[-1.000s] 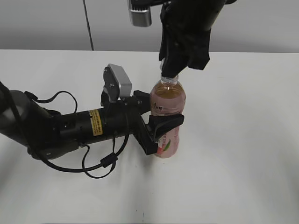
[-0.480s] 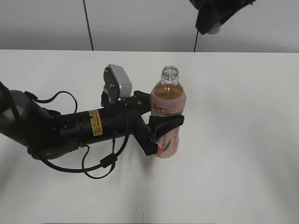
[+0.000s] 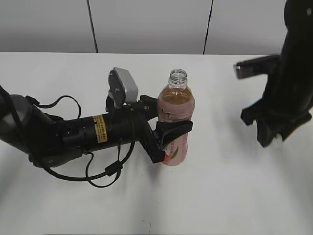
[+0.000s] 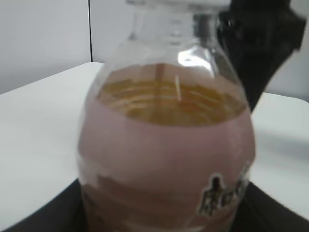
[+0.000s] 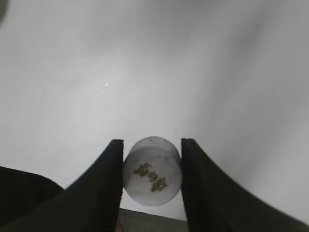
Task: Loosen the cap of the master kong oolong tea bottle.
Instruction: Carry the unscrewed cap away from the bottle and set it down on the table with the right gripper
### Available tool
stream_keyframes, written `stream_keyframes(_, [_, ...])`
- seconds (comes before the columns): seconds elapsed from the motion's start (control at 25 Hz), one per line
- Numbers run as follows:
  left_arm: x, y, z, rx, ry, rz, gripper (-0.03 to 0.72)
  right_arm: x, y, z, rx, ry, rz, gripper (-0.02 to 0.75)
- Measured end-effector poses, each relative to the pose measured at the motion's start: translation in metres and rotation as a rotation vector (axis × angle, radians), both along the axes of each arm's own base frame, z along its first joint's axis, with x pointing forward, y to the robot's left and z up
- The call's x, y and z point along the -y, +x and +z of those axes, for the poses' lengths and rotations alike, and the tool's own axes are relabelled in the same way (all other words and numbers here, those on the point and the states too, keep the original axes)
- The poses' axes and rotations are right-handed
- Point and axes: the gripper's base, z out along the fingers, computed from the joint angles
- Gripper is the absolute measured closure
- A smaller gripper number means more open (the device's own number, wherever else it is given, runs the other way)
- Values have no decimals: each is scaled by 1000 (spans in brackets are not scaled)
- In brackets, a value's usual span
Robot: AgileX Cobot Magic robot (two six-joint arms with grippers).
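The master kong oolong tea bottle (image 3: 175,117) stands upright on the white table, its neck open and uncapped. It fills the left wrist view (image 4: 164,145). My left gripper (image 3: 168,136) is shut around the bottle's labelled body. My right gripper (image 3: 274,139) is low over the table at the right, well away from the bottle. In the right wrist view its fingers (image 5: 150,166) are shut on the white cap (image 5: 152,170), whose top with a dark mark faces the camera.
The white table (image 3: 225,196) stretches around the bottle. A grey panelled wall (image 3: 146,24) runs behind it. The left arm's body and cables (image 3: 73,137) lie across the table's left side.
The right gripper lifted the cap off the bottle neck, swung right and came down low over the table. The bottle and the left gripper stayed put.
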Motion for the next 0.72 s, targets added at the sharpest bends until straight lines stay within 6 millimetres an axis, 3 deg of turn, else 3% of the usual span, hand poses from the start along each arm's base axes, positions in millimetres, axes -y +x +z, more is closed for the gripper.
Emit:
stream_keyframes(0.08, [0,0,0,0,-1,0,282,10,-12,-27,-23,-7,-34,463])
stream_keyframes(0.2, [0,0,0,1,-1,1,282,25,-18,-49,-2,8,-94,463])
stream_keyframes(0.36, [0,0,0,1,0,0,282,35,-11,-64,38,19,-135,463])
stream_keyframes(0.72, [0,0,0,2,-1,-2,282,34,1,-98,57,28,-151,463])
